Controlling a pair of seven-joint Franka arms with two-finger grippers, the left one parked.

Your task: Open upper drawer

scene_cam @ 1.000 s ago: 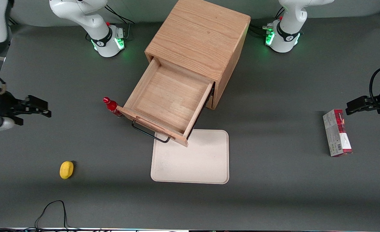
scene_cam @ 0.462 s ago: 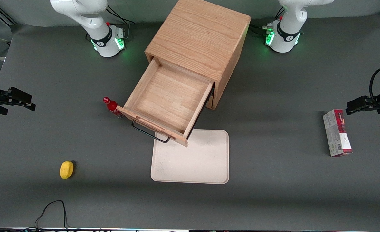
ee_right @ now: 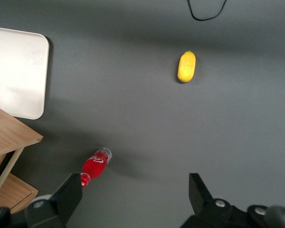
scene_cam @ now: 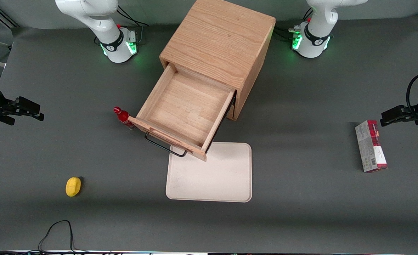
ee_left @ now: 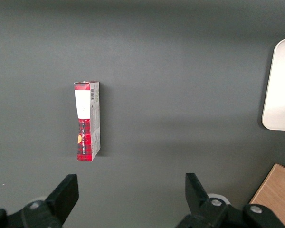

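Note:
The upper drawer (scene_cam: pixel 187 106) of the oak cabinet (scene_cam: pixel 218 39) stands pulled far out, and its bare wooden inside shows. Its black wire handle (scene_cam: pixel 164 145) hangs off the front, over the edge of a tray. My right gripper (scene_cam: pixel 35 110) hovers above the mat far toward the working arm's end of the table, well apart from the drawer. It is open, with nothing between its fingers. In the right wrist view the gripper (ee_right: pixel 134 197) spans bare mat, with a corner of the drawer front (ee_right: pixel 12 135) in sight.
A red bottle (scene_cam: pixel 122 117) (ee_right: pixel 96 166) lies beside the drawer's front corner. A yellow fruit (scene_cam: pixel 73 186) (ee_right: pixel 186 66) sits nearer the front camera. A beige tray (scene_cam: pixel 230 184) (ee_right: pixel 19 71) lies in front of the drawer. A red-and-white box (scene_cam: pixel 370 145) (ee_left: pixel 87 121) lies toward the parked arm's end.
My gripper drew away from the drawer toward the working arm's end of the table, then came a little way back. The drawer has stayed pulled out.

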